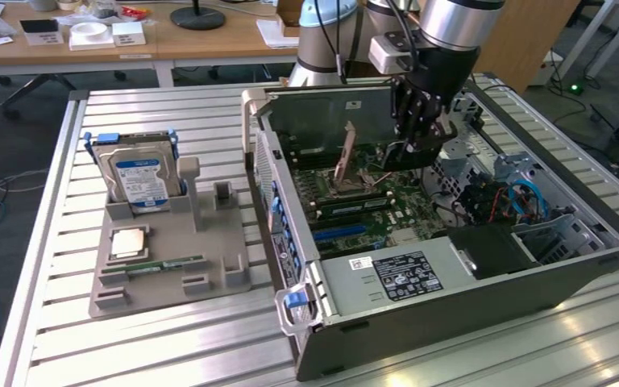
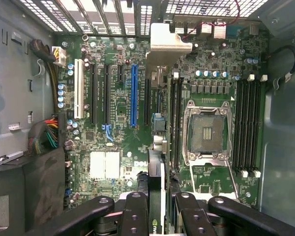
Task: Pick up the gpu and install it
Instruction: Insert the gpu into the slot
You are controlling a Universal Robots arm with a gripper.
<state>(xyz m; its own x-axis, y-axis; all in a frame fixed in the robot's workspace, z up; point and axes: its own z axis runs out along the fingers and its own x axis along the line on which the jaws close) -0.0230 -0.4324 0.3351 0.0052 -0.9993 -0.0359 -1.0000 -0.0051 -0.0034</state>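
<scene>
step in hand: install, not pick-up. gripper (image 1: 412, 151) hung inside the open computer case (image 1: 567, 266), jaws part-way closed and clamped on the upper edge of the gpu (image 1: 351, 160). card stood on edge and looked clear of the motherboard (image 2: 113, 132), just beside the blue slot (image 2: 134, 93), on that slot's cpu socket (image 2: 206, 130) side.

judgement: seating would call for the card's lower edge lined up squarely along its slot, bracket toward the case's rear grille, then a straight push down. any tilt could jam it. which slot beside the blue slot was meant, could not tell.

wrist view: card seen edge-on between the fingers (image 2: 132, 216), silvery bracket (image 2: 168, 39) at its far end. this gave line-up against the blue slot, not height.

exterior view: gave the card's height over the board, plus a hard drive (image 1: 138, 177) in a grey holder (image 1: 159, 274), well apart from the blue slot, outside the case.
</scene>
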